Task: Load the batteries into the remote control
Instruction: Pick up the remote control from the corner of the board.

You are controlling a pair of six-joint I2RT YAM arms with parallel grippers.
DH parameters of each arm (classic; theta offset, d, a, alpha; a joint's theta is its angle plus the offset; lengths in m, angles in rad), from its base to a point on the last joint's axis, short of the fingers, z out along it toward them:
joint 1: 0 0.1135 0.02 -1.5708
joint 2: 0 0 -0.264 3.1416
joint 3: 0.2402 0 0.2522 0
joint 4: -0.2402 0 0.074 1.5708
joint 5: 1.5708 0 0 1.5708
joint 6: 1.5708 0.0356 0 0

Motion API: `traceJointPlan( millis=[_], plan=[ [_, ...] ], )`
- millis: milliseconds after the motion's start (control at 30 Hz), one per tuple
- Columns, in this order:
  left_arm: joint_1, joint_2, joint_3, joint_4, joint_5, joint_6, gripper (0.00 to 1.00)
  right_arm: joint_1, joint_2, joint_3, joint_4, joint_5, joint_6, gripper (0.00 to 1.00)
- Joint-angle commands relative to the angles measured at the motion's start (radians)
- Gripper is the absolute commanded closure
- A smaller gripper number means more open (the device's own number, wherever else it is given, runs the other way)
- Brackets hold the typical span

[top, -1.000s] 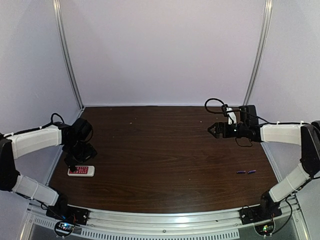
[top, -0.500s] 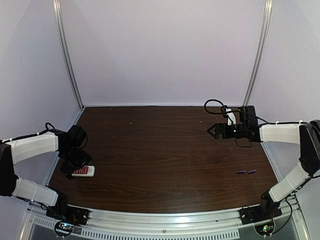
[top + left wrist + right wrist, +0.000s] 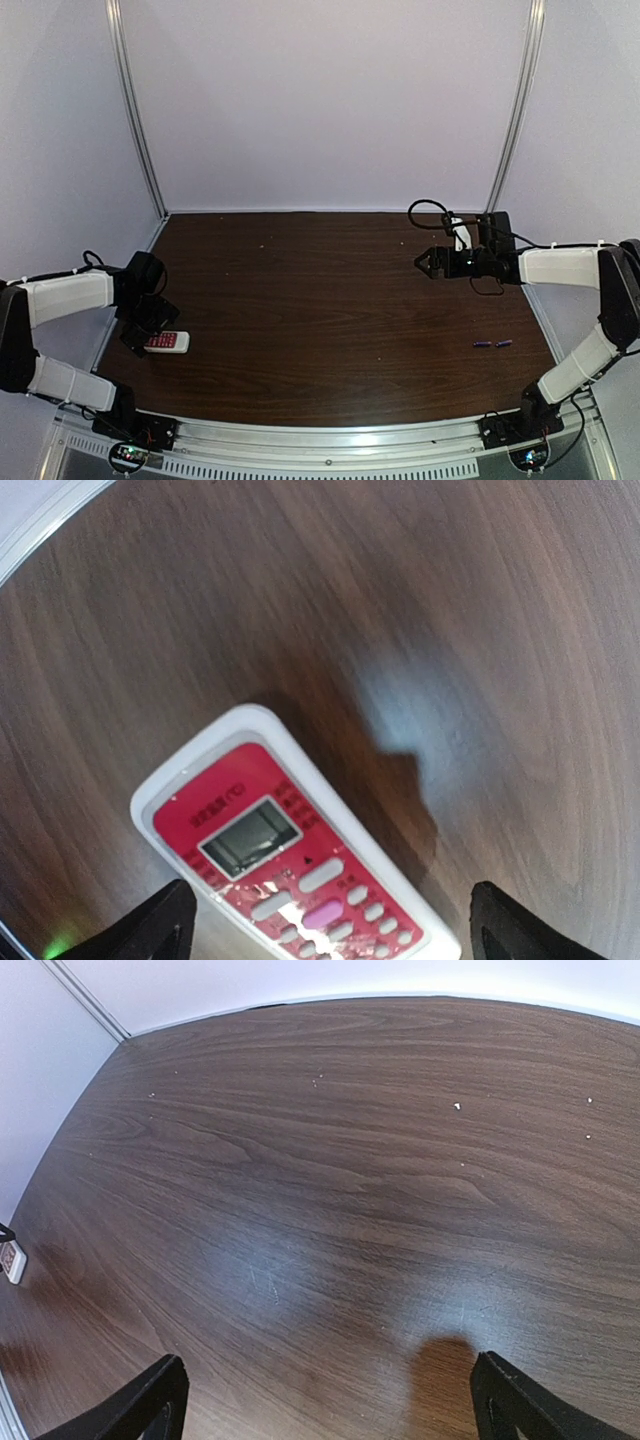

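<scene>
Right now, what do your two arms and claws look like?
The left arm and right arm have white segments linked by black joints, on black bases. Thin black cables loop near each wrist. The left claw and right claw are black, each with two wedge-shaped fingers.

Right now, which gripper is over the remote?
The left gripper, open above the remote, its red face up; the right gripper hangs open far across the table.
</scene>
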State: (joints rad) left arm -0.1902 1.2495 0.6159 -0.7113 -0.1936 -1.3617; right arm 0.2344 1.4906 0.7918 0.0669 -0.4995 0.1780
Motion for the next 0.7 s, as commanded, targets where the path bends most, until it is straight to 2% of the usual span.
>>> traceJointPlan(
  millis=[0, 367, 667],
  plan=[
    [0.034, 0.045, 0.007, 0.095, 0.0, 0.06, 0.02, -0.006, 0.013, -0.005, -0.008, -0.005, -0.021, 0.0],
    [0.038, 0.248, 0.117, 0.138, 0.032, 0.151, 0.03, -0.005, 0.013, 0.001, -0.024, 0.014, -0.027, 0.0],
    [0.026, 0.371, 0.18, 0.162, 0.109, 0.28, 0.18, -0.007, 0.03, 0.014, -0.029, 0.003, -0.029, 0.0]
  ],
)
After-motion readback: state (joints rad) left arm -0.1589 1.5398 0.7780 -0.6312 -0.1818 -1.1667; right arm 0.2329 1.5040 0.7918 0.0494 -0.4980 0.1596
